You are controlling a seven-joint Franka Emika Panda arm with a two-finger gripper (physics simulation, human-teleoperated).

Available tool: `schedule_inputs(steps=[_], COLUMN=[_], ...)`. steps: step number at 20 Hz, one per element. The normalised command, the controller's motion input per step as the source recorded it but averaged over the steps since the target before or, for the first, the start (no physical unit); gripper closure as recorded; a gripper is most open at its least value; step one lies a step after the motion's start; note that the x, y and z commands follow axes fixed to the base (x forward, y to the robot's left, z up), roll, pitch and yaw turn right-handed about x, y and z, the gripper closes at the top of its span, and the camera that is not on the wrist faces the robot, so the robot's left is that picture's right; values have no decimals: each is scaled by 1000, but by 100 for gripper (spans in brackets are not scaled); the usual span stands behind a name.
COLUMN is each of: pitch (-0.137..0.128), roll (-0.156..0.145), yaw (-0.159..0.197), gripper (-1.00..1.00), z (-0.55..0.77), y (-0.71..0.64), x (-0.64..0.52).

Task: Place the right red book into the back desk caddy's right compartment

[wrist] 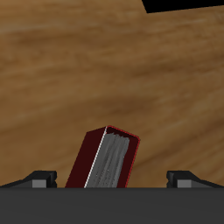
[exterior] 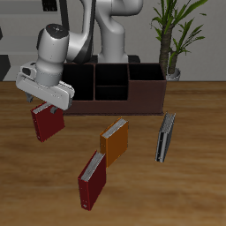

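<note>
Wood-grain table; matt red book

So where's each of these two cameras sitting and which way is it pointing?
Exterior view: in front of the table and above it, facing the robot's base; shows the arm, gripper, back desk caddy.
Wrist view: on the gripper, looking past its fingers at the wooden table.
Shared: the right red book in the gripper.

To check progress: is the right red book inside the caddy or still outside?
Outside. The right red book hangs in the gripper before the back desk caddy, above the table.
</note>
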Motion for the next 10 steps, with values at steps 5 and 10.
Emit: schedule_inputs(steps=[5, 10], pitch=[32, 19], roll=[-9, 1], yaw=[-43, -26], gripper=[100, 100], z=[-393, -213], y=[-55, -8], x=[12, -8])
